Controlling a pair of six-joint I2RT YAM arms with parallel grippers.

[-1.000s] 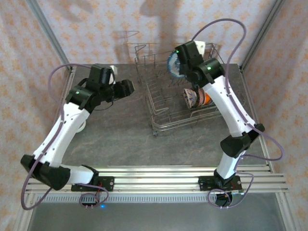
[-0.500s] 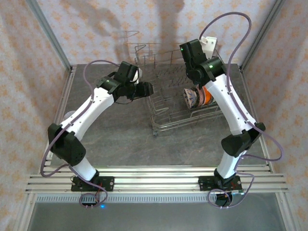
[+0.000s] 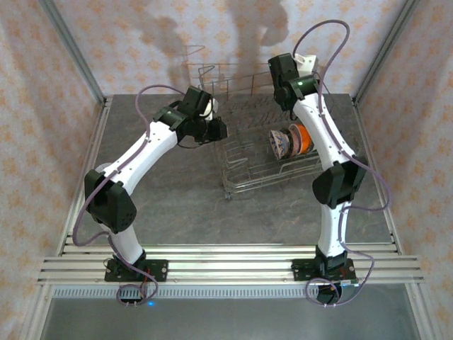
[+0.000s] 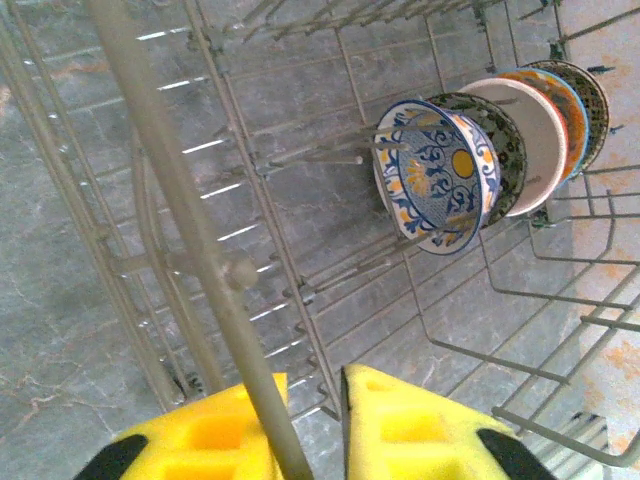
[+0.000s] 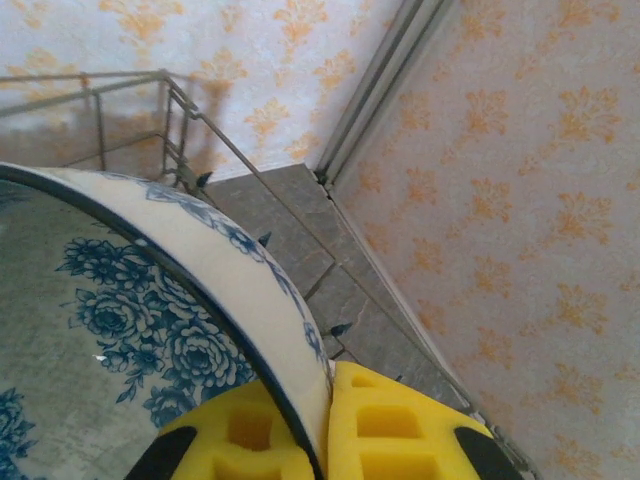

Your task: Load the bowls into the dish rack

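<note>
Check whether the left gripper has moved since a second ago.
Yes. The left gripper has shifted right, up to the dish rack's left wall.

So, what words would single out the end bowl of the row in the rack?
Look in the grey wire dish rack: round ceramic bowls stand on edge in a row. Take the end bowl whose inside shows. Only it has blue scrolls around a yellow centre; the next bowl is dark-patterned.
</note>
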